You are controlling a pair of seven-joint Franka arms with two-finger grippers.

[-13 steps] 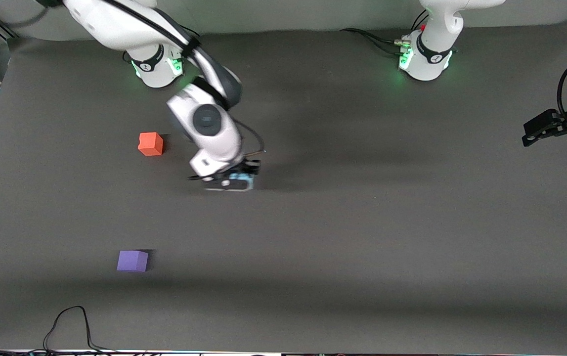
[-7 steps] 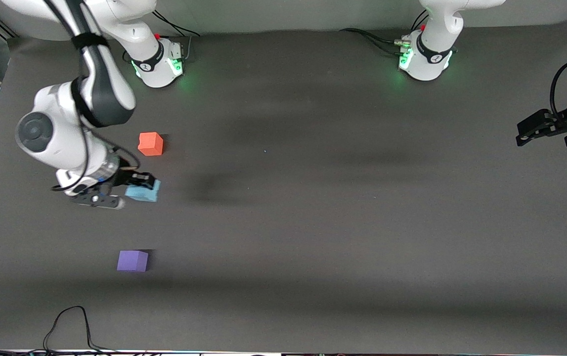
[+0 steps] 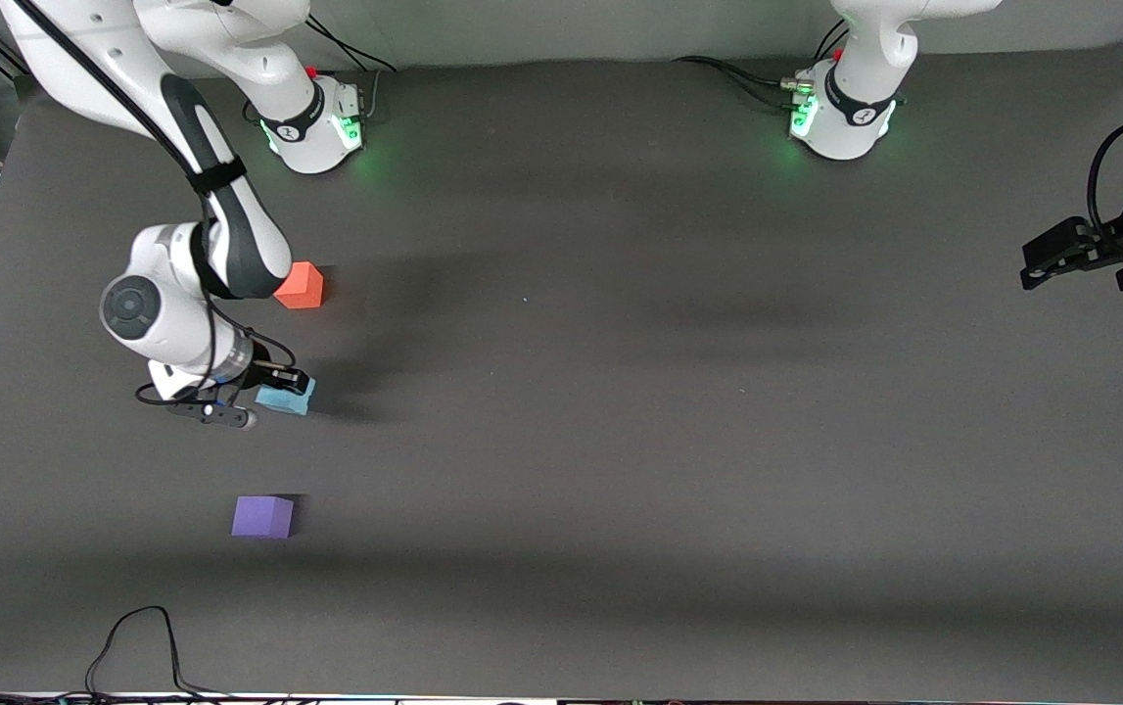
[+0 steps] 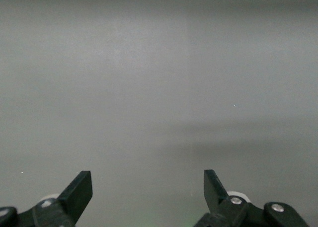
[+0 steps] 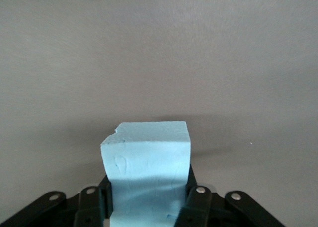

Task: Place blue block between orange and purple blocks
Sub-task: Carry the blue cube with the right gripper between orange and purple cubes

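Note:
My right gripper (image 3: 262, 392) is shut on the light blue block (image 3: 285, 397), holding it low over the mat between the orange block (image 3: 301, 285) and the purple block (image 3: 262, 516). In the right wrist view the blue block (image 5: 147, 165) fills the gap between the fingers (image 5: 195, 199). The orange block sits farther from the front camera, partly covered by the right arm's forearm. The purple block sits nearer to the front camera. My left gripper (image 3: 1051, 257) is open and empty at the left arm's end of the table; its wrist view shows only bare mat between the fingertips (image 4: 79, 189).
A dark grey mat (image 3: 620, 392) covers the table. A black cable (image 3: 145, 636) loops at the table edge nearest the front camera, near the purple block. The two arm bases (image 3: 311, 122) (image 3: 840, 117) stand along the edge farthest from the camera.
My right gripper carried the blue block from the table's middle toward the right arm's end, and now holds it lower between the orange and purple blocks. The left arm barely moved.

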